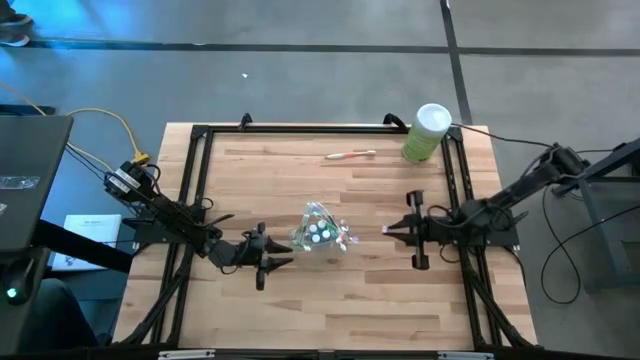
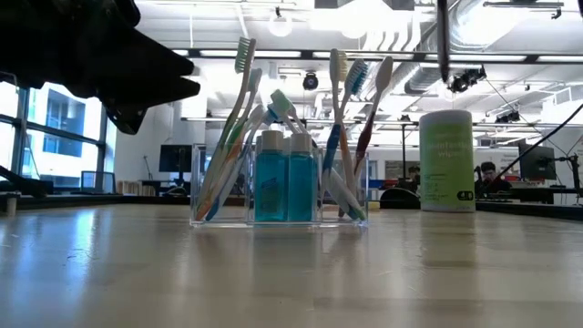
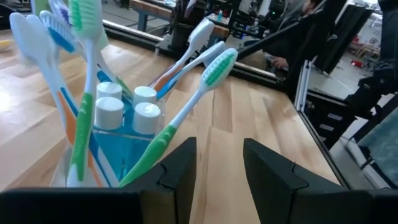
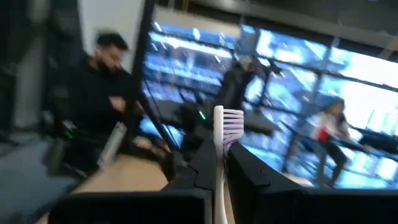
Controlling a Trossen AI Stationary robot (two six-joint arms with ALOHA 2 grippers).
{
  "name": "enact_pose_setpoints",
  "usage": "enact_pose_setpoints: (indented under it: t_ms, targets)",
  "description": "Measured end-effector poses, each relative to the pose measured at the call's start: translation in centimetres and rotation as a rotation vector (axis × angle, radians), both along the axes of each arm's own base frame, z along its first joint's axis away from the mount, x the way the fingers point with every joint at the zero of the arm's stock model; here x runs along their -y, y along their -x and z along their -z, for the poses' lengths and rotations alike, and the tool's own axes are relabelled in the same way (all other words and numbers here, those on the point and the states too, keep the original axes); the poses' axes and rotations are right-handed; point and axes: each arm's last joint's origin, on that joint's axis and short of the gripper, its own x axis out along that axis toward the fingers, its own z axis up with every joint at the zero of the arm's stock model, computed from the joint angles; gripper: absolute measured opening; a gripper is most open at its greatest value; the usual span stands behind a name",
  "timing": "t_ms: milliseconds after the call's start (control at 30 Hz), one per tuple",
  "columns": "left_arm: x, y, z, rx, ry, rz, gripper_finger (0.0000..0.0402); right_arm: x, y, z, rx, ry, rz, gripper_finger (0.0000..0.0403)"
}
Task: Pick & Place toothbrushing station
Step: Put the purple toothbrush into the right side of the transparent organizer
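The clear cup (image 1: 318, 234) stands near the middle of the wooden desk (image 1: 330, 310), holding toothbrushes (image 2: 239, 128) that lean outward with bristle heads up, long axes near vertical, and blue white-capped tubes (image 2: 284, 178) upright between them. The left gripper (image 1: 270, 252) hangs just left of the cup, jaws spread with nothing between them (a green-handled brush (image 3: 186, 112) slants close past them). The right gripper (image 1: 392, 228) sits to the cup's right, apart from it, jaws pinching a white toothbrush (image 4: 219, 149) with a purple-tinted head, its long axis near vertical, across the fingers, head up above the jaws. One more toothbrush (image 1: 350, 155) lies flat at the far side, lengthwise left to right, near a pale-green canister (image 1: 426, 132).
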Motion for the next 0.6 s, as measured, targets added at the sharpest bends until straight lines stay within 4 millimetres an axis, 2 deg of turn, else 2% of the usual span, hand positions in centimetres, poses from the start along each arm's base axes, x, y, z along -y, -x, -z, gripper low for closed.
enact_pose_setpoints:
  t_ms: [233,400,600]
  targets:
    - [0.0,0.0,0.0,0.000,0.000,0.001,0.0129,0.6,-2.3,0.3,0.114,-0.014,-0.059,0.0009]
    - [0.0,0.0,0.0,-0.004,-0.001,0.013,0.0129,0.8,-3.9,1.4,0.155,-0.045,-0.048,0.0009]
    - [0.2,0.0,0.0,-0.007,0.002,0.053,0.0129,0.9,-4.7,2.1,0.191,-0.077,-0.049,0.0009]
